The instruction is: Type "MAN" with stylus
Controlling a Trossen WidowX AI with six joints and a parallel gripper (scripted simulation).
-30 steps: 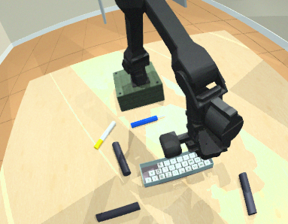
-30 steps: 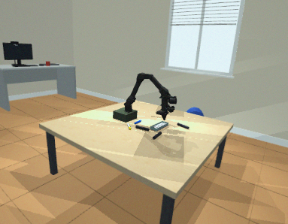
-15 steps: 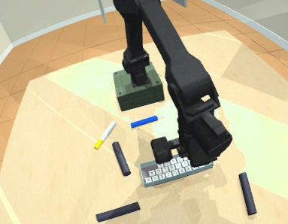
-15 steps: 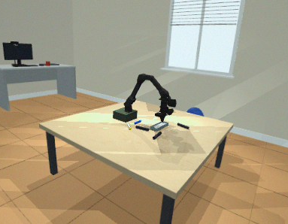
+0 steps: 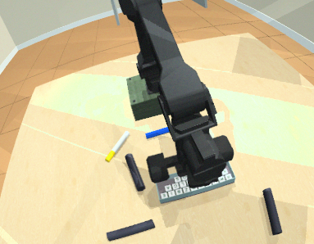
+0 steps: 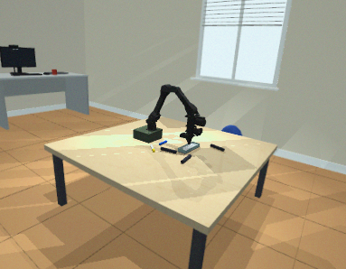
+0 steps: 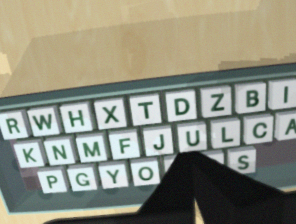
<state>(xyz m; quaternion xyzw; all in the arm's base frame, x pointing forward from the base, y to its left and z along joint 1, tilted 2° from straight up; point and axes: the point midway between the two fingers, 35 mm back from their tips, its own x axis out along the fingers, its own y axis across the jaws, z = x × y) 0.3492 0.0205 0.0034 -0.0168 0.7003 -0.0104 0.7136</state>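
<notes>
The small grey keyboard (image 5: 163,198) (image 6: 189,147) (image 7: 150,88) with white keys lies flat on the table. My gripper (image 5: 197,182) (image 6: 189,140) (image 7: 187,160) is shut with nothing between its fingers. It points down just over the keyboard's bottom row, between the O and S keys. The M key (image 7: 91,149) is in the middle row, left of the fingertips. A white pen-like stick with a yellow tip (image 5: 118,146) (image 6: 152,148) lies on the table left of the keyboard, well apart from the gripper. A short blue stick (image 5: 157,133) (image 6: 163,143) lies behind the keyboard.
Three dark cylinders lie around the keyboard: one just to its left (image 5: 134,172), one in front (image 5: 130,229), one to the right (image 5: 272,210). The arm's green base block (image 5: 139,98) (image 6: 147,133) stands behind. A blue bin (image 6: 231,130) shows beyond the table.
</notes>
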